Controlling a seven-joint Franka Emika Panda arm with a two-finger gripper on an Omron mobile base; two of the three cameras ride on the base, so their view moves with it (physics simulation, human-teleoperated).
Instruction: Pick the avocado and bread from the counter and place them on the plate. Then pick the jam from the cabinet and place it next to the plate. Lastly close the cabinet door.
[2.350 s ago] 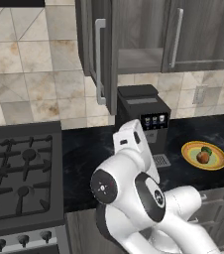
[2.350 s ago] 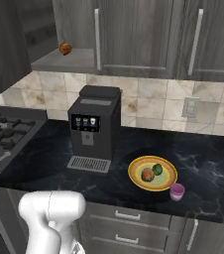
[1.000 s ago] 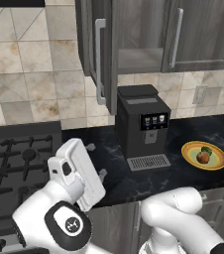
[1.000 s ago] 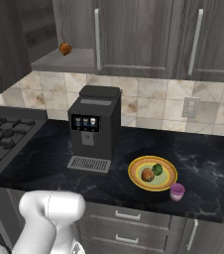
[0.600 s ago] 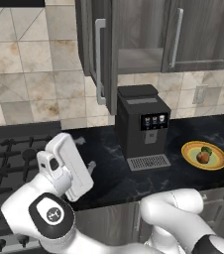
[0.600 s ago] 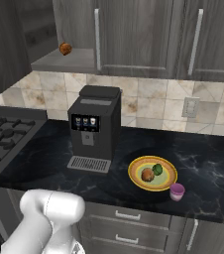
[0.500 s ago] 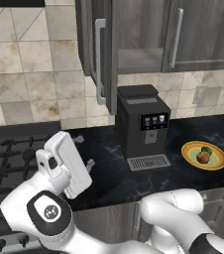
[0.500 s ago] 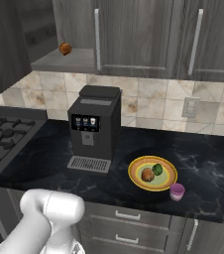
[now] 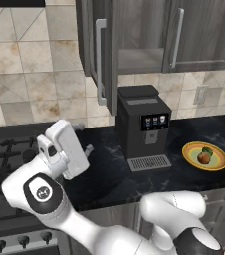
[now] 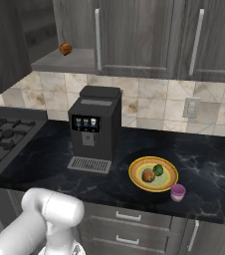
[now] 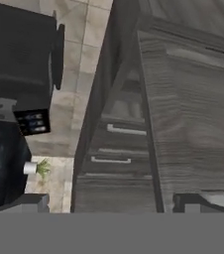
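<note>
The plate sat on the black counter, to the right of the coffee machine. The avocado and the bread lay on it side by side, touching or nearly so. The jam stood on the counter just beside the plate, at its near right edge. So the food part of the job looked done, and the door looked like the only thing left.

The cabinet door hung open up on the wall, swung out toward the room, with its long silver handle facing left. Behind it the grey shelf showed, with one small orange-brown thing on it.

The hand was open wide and held nothing. The arm was lifted on the left, over the edge of the stove, and the hand looked along the edge of the door from close by. It was likely there so it could push the door shut.

There was open room to the left of the door, above the stove. The coffee machine stood right under the door, so the arm would need to stay above it. The plate and jam were well apart to the right, out of the way.
</note>
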